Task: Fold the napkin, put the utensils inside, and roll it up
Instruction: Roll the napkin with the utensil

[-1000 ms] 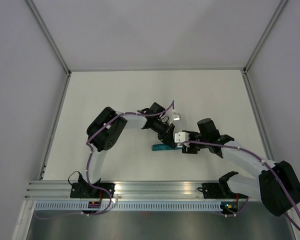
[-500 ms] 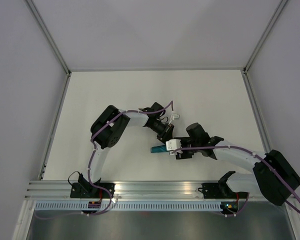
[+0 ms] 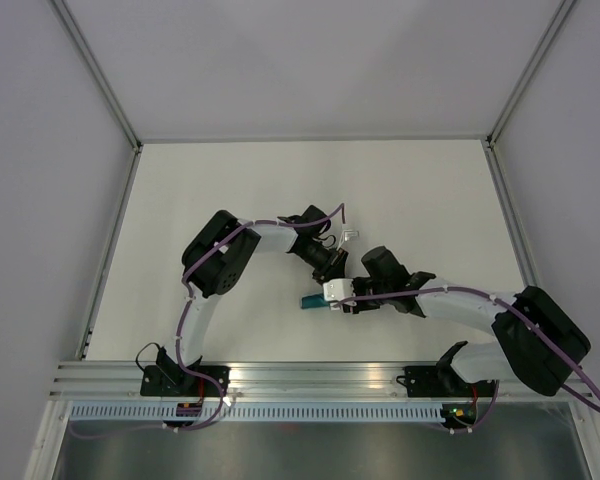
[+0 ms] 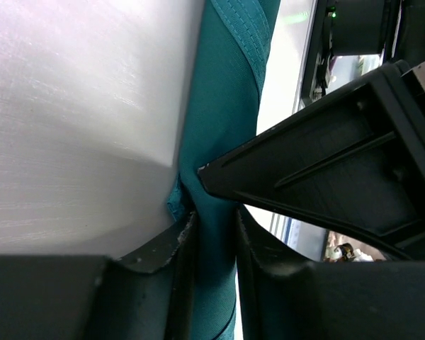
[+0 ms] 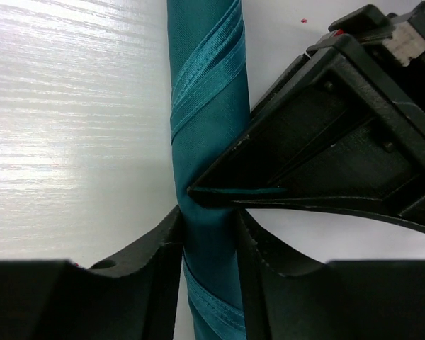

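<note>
The napkin [image 3: 309,301] is a tight teal roll lying on the white table between the two arms. In the left wrist view the napkin [image 4: 227,106] runs up between the fingers of my left gripper [image 4: 214,219], which is shut on it. My right gripper [image 5: 209,219] has both fingers pressed against the sides of the napkin [image 5: 205,85], right beside the left gripper's dark fingers [image 5: 326,142]. From above, the left gripper [image 3: 332,283] and right gripper [image 3: 326,302] meet at the roll's right end. The utensils are hidden.
The white table [image 3: 430,200] is boxed in by pale walls on three sides. An aluminium rail [image 3: 310,378] carrying both arm bases runs along the near edge.
My right arm has swung left to the roll, and its jaws have closed in around it. The left gripper has kept its hold in nearly the same place.
</note>
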You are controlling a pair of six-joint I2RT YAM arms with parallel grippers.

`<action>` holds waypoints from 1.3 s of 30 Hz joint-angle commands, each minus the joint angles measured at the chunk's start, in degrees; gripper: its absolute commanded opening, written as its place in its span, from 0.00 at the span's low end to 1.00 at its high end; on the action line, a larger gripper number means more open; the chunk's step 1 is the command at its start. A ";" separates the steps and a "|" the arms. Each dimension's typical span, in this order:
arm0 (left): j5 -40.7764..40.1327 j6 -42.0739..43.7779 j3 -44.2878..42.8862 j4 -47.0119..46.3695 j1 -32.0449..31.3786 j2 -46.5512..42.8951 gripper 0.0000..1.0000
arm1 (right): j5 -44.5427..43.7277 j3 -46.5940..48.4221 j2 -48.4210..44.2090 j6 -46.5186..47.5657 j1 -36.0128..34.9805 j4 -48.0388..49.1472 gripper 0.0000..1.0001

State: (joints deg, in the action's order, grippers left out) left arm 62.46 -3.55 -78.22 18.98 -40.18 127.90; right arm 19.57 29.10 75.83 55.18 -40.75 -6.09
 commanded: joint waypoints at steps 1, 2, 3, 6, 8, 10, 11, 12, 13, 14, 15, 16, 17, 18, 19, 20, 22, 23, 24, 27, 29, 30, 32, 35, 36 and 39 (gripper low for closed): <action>-8.23 -2.51 -0.62 1.76 0.63 0.52 0.34 | -1.55 0.87 2.56 -0.60 -0.47 -2.34 0.39; -8.23 -2.95 -0.71 1.41 0.81 -0.44 0.34 | -1.56 1.04 2.83 -0.60 -0.47 -2.87 0.37; -8.49 -3.13 -0.62 1.23 0.90 -1.15 0.34 | -1.56 1.04 3.09 -0.60 -0.47 -3.40 0.34; -9.28 -3.65 -0.97 0.70 1.69 -2.82 0.35 | -1.73 1.48 4.15 -0.86 -0.47 -4.98 0.29; -10.07 -3.66 -1.06 0.70 2.21 -3.61 0.36 | -1.82 1.83 5.02 -1.30 -0.47 -5.95 0.27; -11.13 -3.74 -1.15 0.71 3.00 -4.67 0.36 | -1.56 2.10 5.90 -1.65 -0.47 -6.91 0.24; -11.30 -3.74 -1.24 0.70 3.27 -5.02 0.36 | -1.47 2.19 6.08 -1.83 -0.47 -7.18 0.24; -11.48 -3.74 -1.15 0.70 3.62 -5.81 0.36 | -1.38 2.27 6.34 -1.74 -0.47 -7.36 0.24; -11.74 -3.74 -1.06 0.70 4.14 -6.08 0.36 | -1.38 2.27 6.69 -1.91 -0.47 -7.71 0.23; -11.92 -3.66 -0.98 0.70 4.50 -6.34 0.36 | -1.38 2.27 6.78 -2.18 -0.47 -7.89 0.23; -12.09 -3.66 -1.06 0.70 4.67 -6.69 0.36 | -1.29 2.36 7.05 -2.27 -0.38 -8.06 0.23; -13.05 -3.66 -0.98 0.70 5.20 -7.30 0.36 | -1.29 2.62 7.48 -2.44 -0.38 -8.50 0.23; -13.84 -3.74 -0.97 0.70 5.46 -7.57 0.36 | -1.20 2.89 7.75 -3.05 -0.29 -8.68 0.23; -14.55 -3.74 -0.97 0.70 5.64 -7.92 0.36 | -1.20 3.15 8.10 -3.49 -0.03 -8.94 0.23; -15.77 -3.83 -0.97 0.70 6.34 -8.80 0.36 | -1.20 3.94 8.97 -3.76 0.15 -9.55 0.23; -16.66 -4.18 -1.06 0.62 6.69 -9.24 0.36 | -0.86 4.47 9.42 -3.94 0.32 -9.99 0.23; -19.11 -4.71 -1.24 0.36 8.18 -10.29 0.36 | -0.85 5.69 10.90 -5.34 1.28 -10.43 0.23; -19.91 -5.67 -1.15 0.27 8.80 -11.43 0.36 | -0.59 6.14 11.26 -5.60 1.55 -10.70 0.22; -21.05 -6.29 -1.24 0.00 9.42 -12.22 0.35 | -0.59 7.19 12.49 -6.65 2.34 -10.96 0.22; -24.74 -9.80 -0.98 -0.17 11.96 -14.51 0.34 | -0.94 9.04 14.42 -8.41 4.35 -11.49 0.22; -26.77 -11.64 -0.54 -0.17 13.46 -15.92 0.33 | -1.20 11.14 16.71 -11.22 5.33 -11.49 0.22; -27.47 -12.00 0.07 -0.17 13.73 -17.58 0.33 | -1.64 11.93 17.50 -12.28 6.12 -11.58 0.22; -30.98 -12.71 0.87 -0.09 13.82 -19.52 0.32 | -2.60 14.13 19.70 -15.88 6.65 -11.49 0.22; -33.71 -14.20 2.19 0.00 13.82 -22.51 0.32 | -5.42 16.77 22.25 -19.83 6.83 -10.70 0.22; -34.67 -14.55 2.97 0.09 13.82 -23.99 0.32 | -6.03 18.08 23.91 -21.06 6.83 -10.53 0.22; -35.73 -16.05 4.64 0.18 13.82 -26.46 0.31 | -7.44 20.63 27.51 -24.75 7.18 -11.05 0.22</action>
State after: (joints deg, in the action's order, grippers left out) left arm 30.37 -14.35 -75.31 19.14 -26.13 105.47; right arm 18.63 50.17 96.68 37.28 -34.24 -10.28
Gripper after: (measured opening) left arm 0.315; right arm 0.311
